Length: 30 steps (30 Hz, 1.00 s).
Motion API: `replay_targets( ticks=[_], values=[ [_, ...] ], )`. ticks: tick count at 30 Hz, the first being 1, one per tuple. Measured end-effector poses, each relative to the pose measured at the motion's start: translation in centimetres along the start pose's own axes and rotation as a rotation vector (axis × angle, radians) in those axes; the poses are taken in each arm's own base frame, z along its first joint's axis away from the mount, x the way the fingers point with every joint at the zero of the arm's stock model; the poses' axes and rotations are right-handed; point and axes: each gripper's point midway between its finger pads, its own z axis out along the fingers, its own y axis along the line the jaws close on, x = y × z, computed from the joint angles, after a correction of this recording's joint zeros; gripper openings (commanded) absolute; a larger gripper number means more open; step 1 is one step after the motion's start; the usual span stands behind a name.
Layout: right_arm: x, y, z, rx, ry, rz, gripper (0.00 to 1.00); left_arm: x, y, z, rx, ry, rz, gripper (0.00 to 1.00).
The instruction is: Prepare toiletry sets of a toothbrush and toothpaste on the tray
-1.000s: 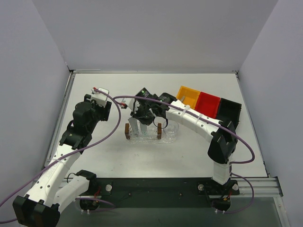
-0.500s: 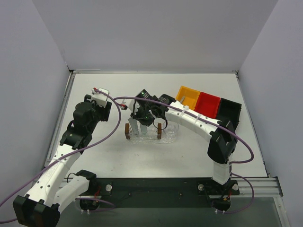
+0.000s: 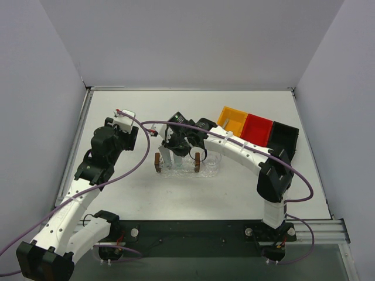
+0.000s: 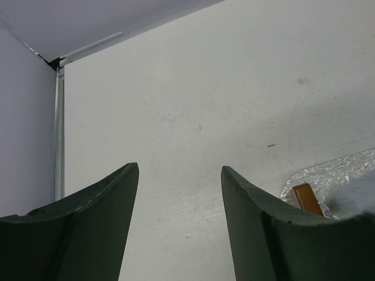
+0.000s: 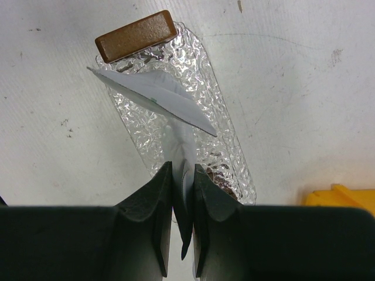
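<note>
Left: the left gripper (image 4: 179,170) hung over the white table (image 4: 234,88) with its fingers spread wide. It stood well apart from the tray (image 4: 328,175), of which only one glittery end showed at the lower right of the left wrist view, a brown block (image 4: 306,198) resting on it.

Centre: the right gripper (image 5: 183,170) was above the tray, its fingers pressed together on the wide, flat top end of a toothpaste (image 5: 158,99) tube. The tube reached down from the fingertips toward the tray. A second tube's wide, flat end fanned out just short of the brown block at the far end. Whether the held tube touched the tray's surface could not be told.

Right: a yellow bin (image 3: 233,120), a red bin (image 3: 258,129) and a black bin (image 3: 283,139) stood in a row, touching side by side.
</note>
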Motion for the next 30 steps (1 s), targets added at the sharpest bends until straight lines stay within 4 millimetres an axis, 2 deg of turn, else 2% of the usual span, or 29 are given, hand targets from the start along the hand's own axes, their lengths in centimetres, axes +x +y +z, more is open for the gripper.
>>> replay_targets(
  ticks=[8, 20, 24, 30],
  values=[
    [0.29, 0.02, 0.36, 0.004, 0.003, 0.009, 0.06, 0.07, -0.02, 0.02, 0.0, 0.001, 0.0, 0.68],
    [0.07, -0.15, 0.41, 0.015, -0.005, 0.018, 0.34, 0.06, -0.02, 0.02, 0.001, 0.001, 0.0, 0.68],
    [-0.01, -0.21, 0.41, 0.019, -0.008, 0.026, 0.37, 0.06, -0.02, 0.02, 0.001, 0.001, 0.0, 0.68],
    [-0.07, -0.5, 0.04, 0.039, -0.01, 0.037, 0.48, 0.07, 0.02, 0.02, -0.001, 0.001, -0.001, 0.68]
  ],
)
